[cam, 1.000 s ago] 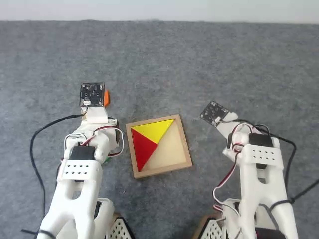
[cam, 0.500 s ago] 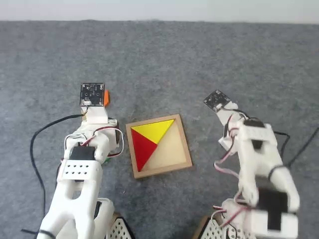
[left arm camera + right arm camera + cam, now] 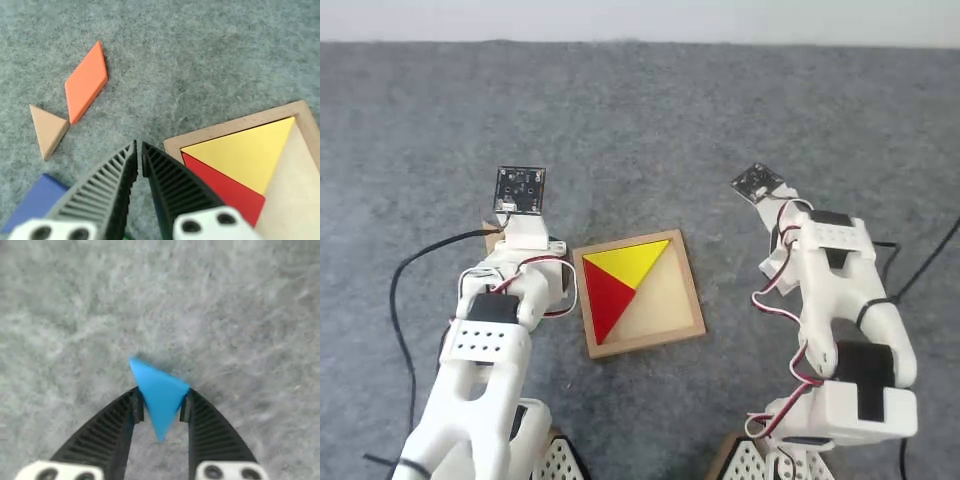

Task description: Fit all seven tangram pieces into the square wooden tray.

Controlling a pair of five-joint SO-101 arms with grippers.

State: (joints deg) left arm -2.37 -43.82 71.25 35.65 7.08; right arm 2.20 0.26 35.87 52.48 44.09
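Observation:
The square wooden tray [image 3: 670,302] lies between my two arms with a yellow triangle [image 3: 630,262] and a red triangle [image 3: 605,296] set in it. My left gripper [image 3: 139,146] hangs shut and empty over the carpet beside the tray's corner [image 3: 225,126]. Past it lie an orange parallelogram [image 3: 86,83], a tan triangle [image 3: 47,130] and a dark blue piece [image 3: 34,204]. My right gripper [image 3: 161,392] is shut on a light blue triangle [image 3: 157,382], which sits point-down between the fingers above the grey carpet, to the right of the tray.
Grey carpet covers the whole table. The left arm [image 3: 485,330] and the right arm [image 3: 840,300] flank the tray, with cables trailing by each. Open carpet stretches beyond the tray toward the far edge.
The right arm has lowered and swung forward, its wrist camera now farther from the base. The left arm's wrist has shifted slightly right and now covers the orange piece in the high view.

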